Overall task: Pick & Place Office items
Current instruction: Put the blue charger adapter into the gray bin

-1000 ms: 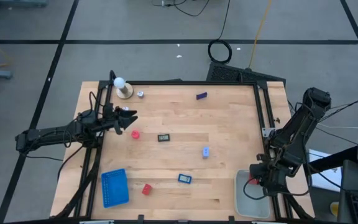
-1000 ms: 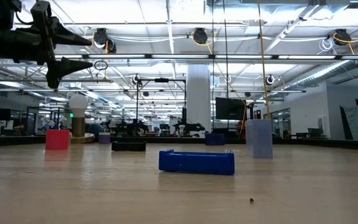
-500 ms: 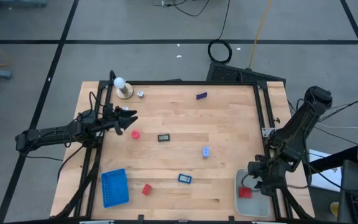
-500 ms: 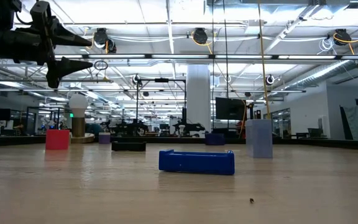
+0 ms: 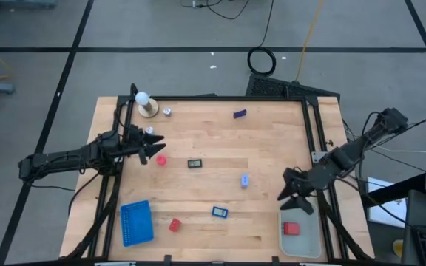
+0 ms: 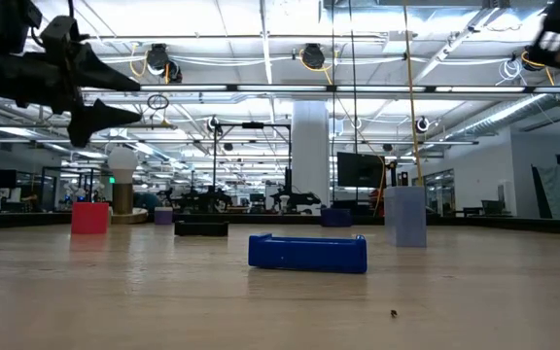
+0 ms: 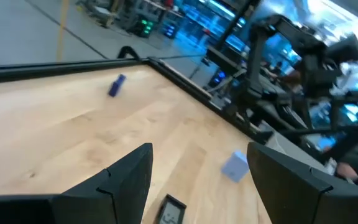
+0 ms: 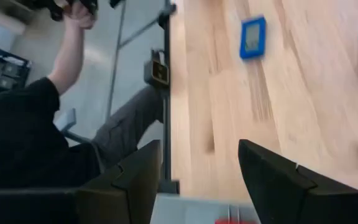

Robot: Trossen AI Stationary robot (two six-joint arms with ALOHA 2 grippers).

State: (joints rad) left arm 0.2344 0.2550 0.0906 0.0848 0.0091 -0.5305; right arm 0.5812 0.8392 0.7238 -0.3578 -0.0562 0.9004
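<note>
My left gripper point(image 5: 156, 145) is open and empty, above the table near a red block point(image 5: 160, 159) and a black rectangular piece point(image 5: 194, 163). My right gripper point(image 5: 290, 195) is open and empty, above the table's right side just beyond the pale bin point(image 5: 313, 244), in which a red block point(image 5: 292, 228) lies. On the table lie a pale-blue bit point(image 5: 244, 179), a blue piece point(image 5: 220, 212), another red block point(image 5: 174, 224), a dark blue bit point(image 5: 239, 114) and a tiny whitish bit point(image 5: 167, 111). The right wrist view shows the blue piece point(image 8: 252, 37) ahead.
A white ball on a round tan base point(image 5: 146, 104) stands at the far left corner. A blue ribbed tray point(image 5: 136, 222) lies at the near left. A black frame point(image 5: 311, 133) rims the table. A person point(image 8: 36, 124) sits beyond the table's near edge.
My right gripper has let go of a red block, which now lies in the pale bin. It has then gone up and toward the table's far and left side, out over the wood. My left gripper has dipped a little.
</note>
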